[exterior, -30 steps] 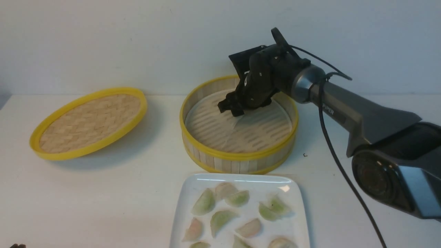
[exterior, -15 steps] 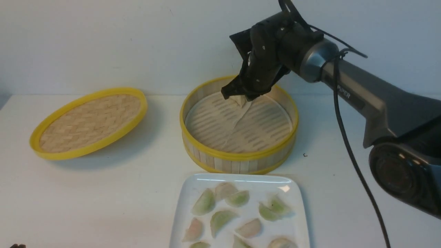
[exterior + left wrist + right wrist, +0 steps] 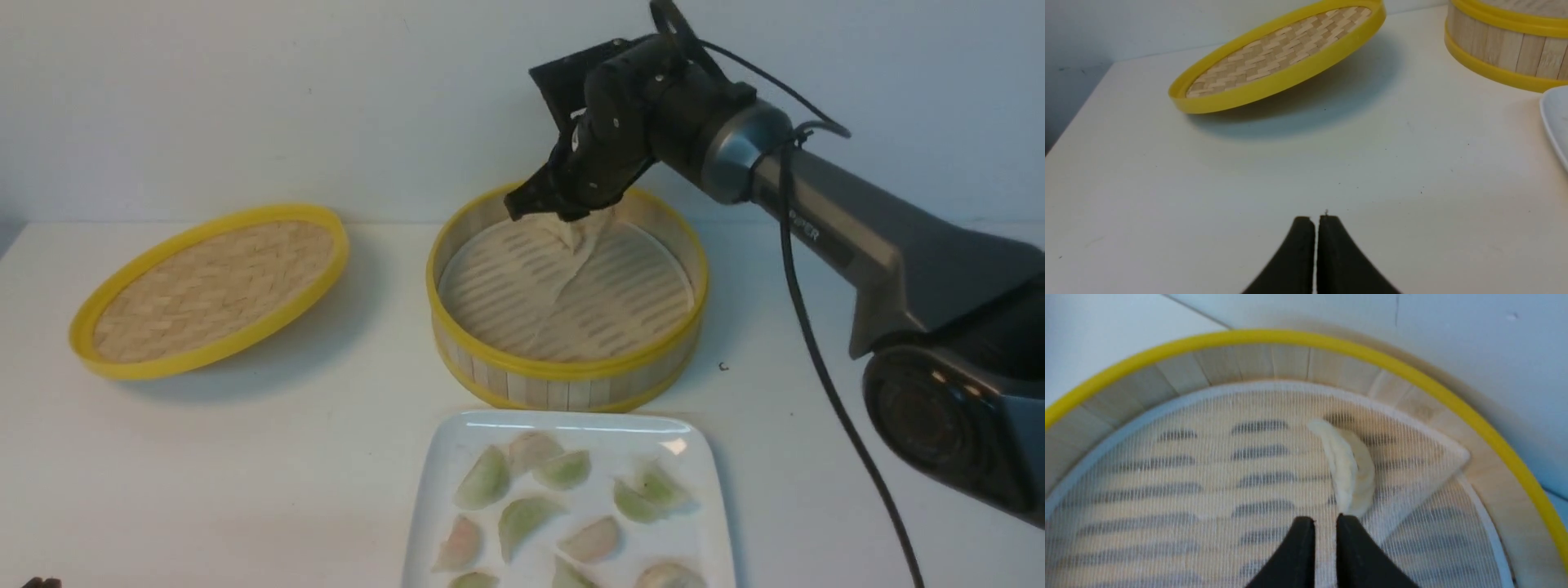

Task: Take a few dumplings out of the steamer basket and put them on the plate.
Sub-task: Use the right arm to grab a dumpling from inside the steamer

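Right jaws risen over round bamboo-slat steamer basket (image 3: 563, 371) — clenched on pale mesh liner (image 3: 563, 278), tenting it; left jaws clenched, empty.

The plate (image 3: 433, 490) is cut at 6 o'clock, its nearest dumplings (image 3: 668, 576) cropped. Unclear whether the right gripper (image 3: 1325, 519) pinches the pale dumpling (image 3: 1349, 469) or only the liner (image 3: 1208, 477).

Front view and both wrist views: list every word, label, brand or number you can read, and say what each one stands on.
"PIPER": small white lettering on the grey link of the right arm, just beside the black cable.
Nothing else: no text or marking shows on the steamer basket, the woven lid or the plate in any view.
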Robot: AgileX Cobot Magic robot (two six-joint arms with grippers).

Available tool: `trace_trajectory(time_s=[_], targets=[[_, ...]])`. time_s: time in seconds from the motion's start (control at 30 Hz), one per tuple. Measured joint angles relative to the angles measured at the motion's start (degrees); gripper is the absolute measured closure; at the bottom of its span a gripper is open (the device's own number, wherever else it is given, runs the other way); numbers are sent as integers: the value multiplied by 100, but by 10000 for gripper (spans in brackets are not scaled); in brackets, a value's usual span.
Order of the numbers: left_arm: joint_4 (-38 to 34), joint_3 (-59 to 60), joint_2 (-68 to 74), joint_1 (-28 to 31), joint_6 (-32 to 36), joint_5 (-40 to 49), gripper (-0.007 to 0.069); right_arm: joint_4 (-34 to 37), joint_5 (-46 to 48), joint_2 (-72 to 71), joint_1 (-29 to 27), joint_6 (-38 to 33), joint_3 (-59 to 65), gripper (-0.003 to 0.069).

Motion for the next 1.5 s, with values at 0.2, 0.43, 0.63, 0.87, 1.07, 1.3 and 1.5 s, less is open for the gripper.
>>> trace_trajectory(time_s=[0.2,0.43,0.63,0.87,1.07,1.3,1.5], targets=[[0,0,0,0,0,0,631,-346,-77,158,5,-7,10,320],[0,0,0,0,0,0,631,-544,-2,289,5,-28,12,183],[0,0,0,0,0,0,631,-513,1062,232,5,-85,12,245],[0,0,0,0,0,0,631,-423,1548,127,5,-257,12,554],[0,0,0,0,0,0,631,-114,1553,11,5,-297,248,666],[0,0,0,0,0,0,631,-142,1565,-775,5,-308,1455,673],[0,0,0,0,0,0,631,-137,1560,-1068,-14,-411,1942,673]])
